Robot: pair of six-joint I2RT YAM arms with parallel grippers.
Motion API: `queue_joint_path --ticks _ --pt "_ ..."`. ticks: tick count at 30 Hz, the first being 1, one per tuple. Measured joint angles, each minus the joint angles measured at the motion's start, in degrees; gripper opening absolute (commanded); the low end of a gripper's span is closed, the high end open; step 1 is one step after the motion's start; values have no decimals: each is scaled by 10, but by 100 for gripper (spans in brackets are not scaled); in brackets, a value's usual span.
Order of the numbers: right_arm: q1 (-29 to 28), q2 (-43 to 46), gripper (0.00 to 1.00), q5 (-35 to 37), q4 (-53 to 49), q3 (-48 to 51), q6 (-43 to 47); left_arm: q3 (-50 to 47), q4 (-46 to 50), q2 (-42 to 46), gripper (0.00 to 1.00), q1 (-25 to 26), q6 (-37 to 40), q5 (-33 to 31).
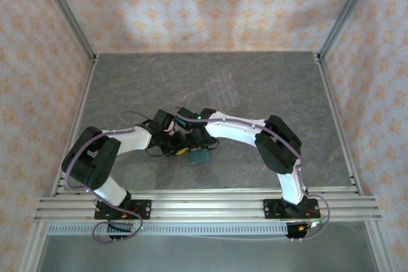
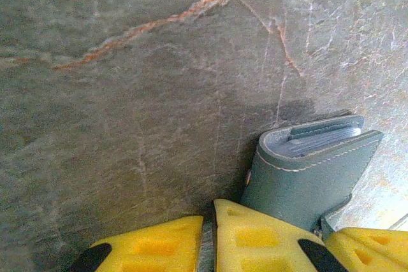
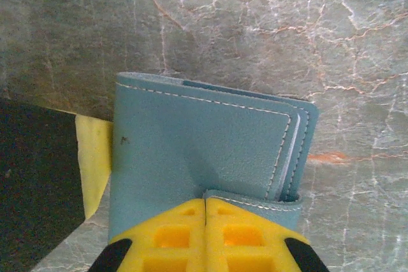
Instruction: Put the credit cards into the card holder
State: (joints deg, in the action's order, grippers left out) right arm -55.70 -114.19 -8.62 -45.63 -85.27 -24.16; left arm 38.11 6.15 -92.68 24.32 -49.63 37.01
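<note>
Teal stitched leather, the card holder (image 3: 197, 151) sits folded near the middle of the desk (image 1: 274, 93), between the two arms. It looks light, soft and springy, and likely to slide on the smooth veined stone, so its closing tab or stitched cover edge seems the best hold. At that tab the right pincer (image 3: 205, 211) is closed tight. Just left of the holder, the left pincer (image 2: 207, 230) shows a thin slit between its fingers; whether it grips anything I cannot tell. Patterned walls enclose the desk.
</note>
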Motion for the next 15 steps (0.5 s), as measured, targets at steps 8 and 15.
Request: queue_joint_path --ticks 8,15 --pt "8 11 0 -17 24 20 -13 3 -2 -4 14 2 -5 0" --pt "11 18 0 -24 40 35 -20 7 -2 -7 14 3 -8 1"
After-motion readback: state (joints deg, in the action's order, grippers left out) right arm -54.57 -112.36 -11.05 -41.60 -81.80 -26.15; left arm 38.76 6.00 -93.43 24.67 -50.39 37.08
